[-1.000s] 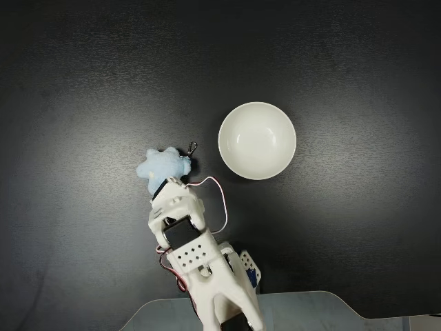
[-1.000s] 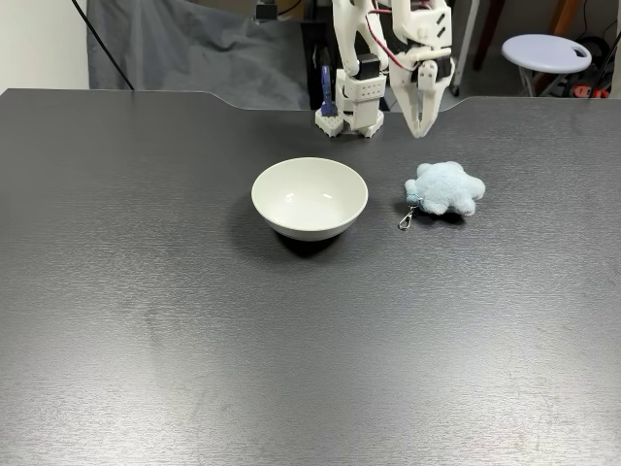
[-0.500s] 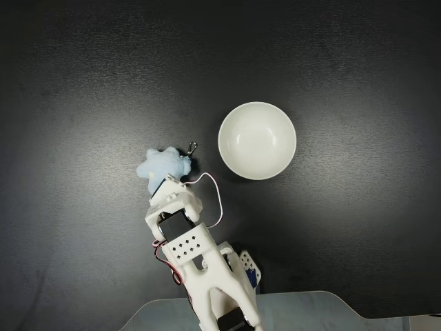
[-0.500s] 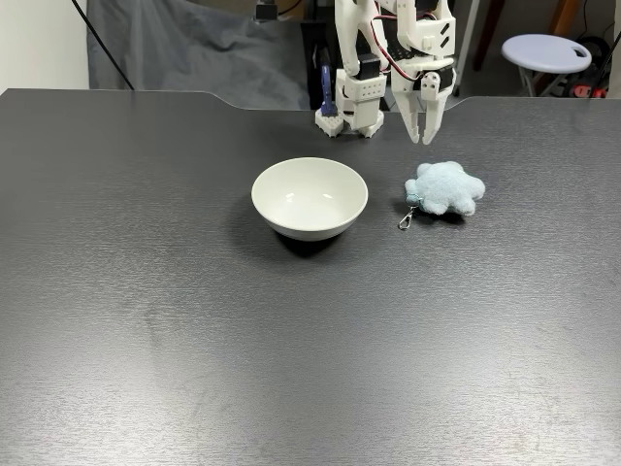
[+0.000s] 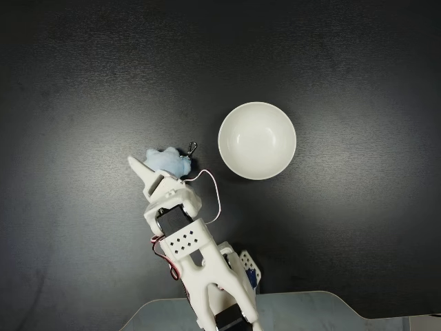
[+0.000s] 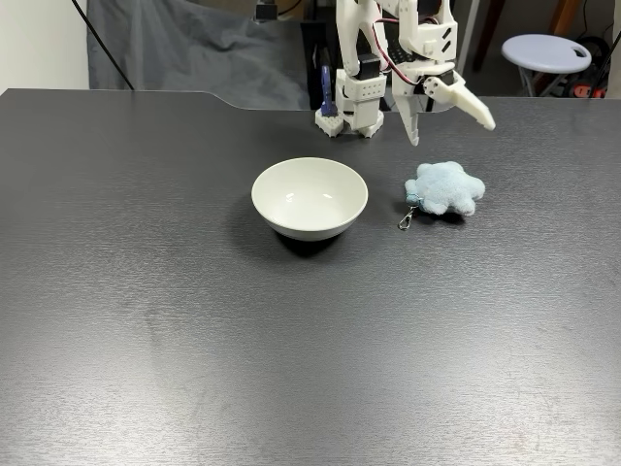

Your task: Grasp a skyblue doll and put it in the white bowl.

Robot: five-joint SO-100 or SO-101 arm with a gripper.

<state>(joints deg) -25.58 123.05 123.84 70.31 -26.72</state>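
The skyblue doll [image 6: 444, 187] lies on the black table, to the right of the white bowl [image 6: 310, 197] in the front fixed view, its metal clasp [image 6: 407, 221] pointing toward the camera. Seen from above, the doll [image 5: 169, 160] is left of the bowl [image 5: 257, 141] and partly covered by the arm. My gripper [image 6: 451, 130] hovers open just behind and above the doll, one finger pointing down and the other splayed out to the right. From above, the gripper [image 5: 150, 170] sits at the doll's near edge. Nothing is held, and the bowl is empty.
The arm's base [image 6: 354, 102] stands at the table's far edge, with a blue-handled part beside it. Beyond the table are a grey cloth [image 6: 184, 49] and a round stool [image 6: 545, 50]. Dark tabletop stretches around the bowl and doll.
The gripper went from nearly shut to wide open, one finger swinging outward. It also shifted slightly closer over the doll. Doll and bowl have not moved.
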